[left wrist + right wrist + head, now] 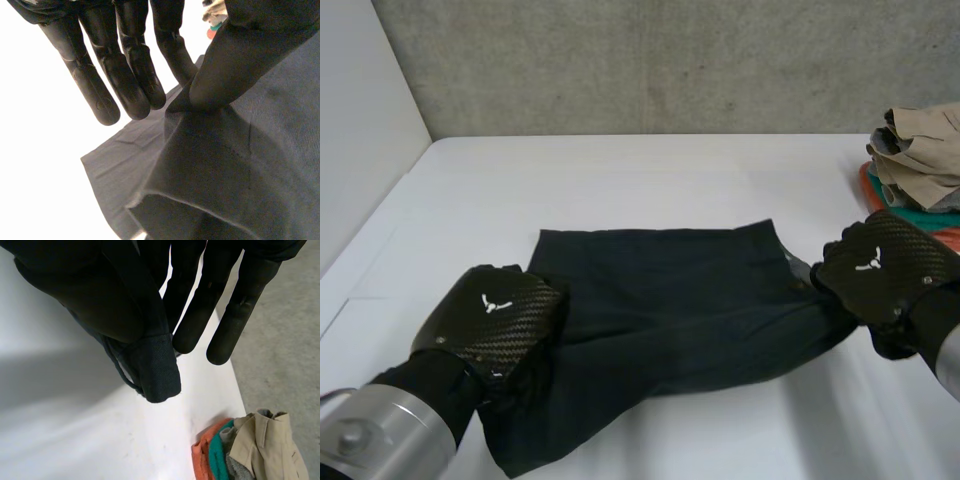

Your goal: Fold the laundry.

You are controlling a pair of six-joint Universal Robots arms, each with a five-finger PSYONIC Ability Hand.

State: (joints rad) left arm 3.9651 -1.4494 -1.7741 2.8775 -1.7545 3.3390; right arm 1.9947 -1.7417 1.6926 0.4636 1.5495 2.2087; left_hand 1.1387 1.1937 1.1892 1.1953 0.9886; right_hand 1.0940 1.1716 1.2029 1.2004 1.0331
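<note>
Dark navy cloth garment (680, 310) lies across the middle of the white table (620, 170), its near edge raised at both ends. My left hand (500, 315) pinches the near-left corner between thumb and straight fingers. My right hand (880, 270) pinches the right-end hem the same way. Step, as I judge it: the fold is starting. Next move calls for carrying both ends evenly to the far edge. A pile of tan, teal and orange clothes (920, 160) lies just beyond my right hand.

Beyond the dark garment (690, 300) the table (620, 175) lies bare up to the wall (670, 60), free for passing. 1 pile of clothes (920, 160) stands at the far corner beside my right hand (880, 270).
</note>
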